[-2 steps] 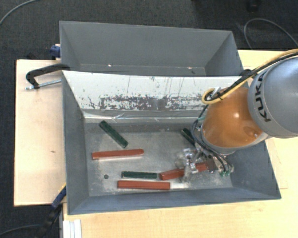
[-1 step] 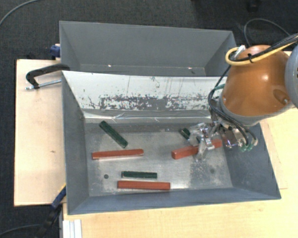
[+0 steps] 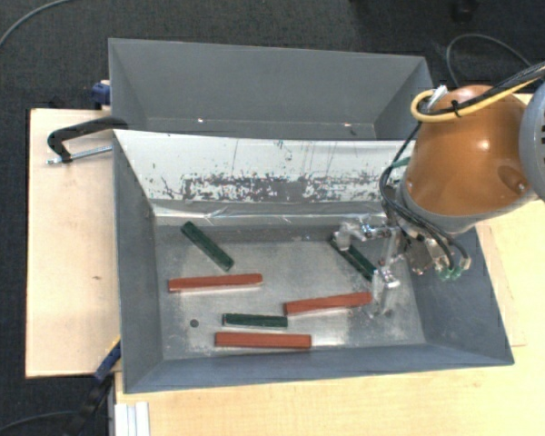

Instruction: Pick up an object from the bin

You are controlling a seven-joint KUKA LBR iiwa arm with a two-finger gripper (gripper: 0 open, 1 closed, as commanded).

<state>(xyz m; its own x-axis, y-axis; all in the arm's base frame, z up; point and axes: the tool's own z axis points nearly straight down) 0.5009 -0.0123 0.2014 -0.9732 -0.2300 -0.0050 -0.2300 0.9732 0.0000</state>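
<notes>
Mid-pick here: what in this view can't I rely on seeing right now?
- Dark green stick, right of the bin: its lower end is hidden behind the claw.
- Red stick beside it: its right end lies under the claw; contact cannot be told.
- Bin, back right corner: covered by the arm's orange cover.

A dark green stick (image 3: 356, 260) is partly hidden beneath the robot's wrist hardware (image 3: 411, 249).
</notes>
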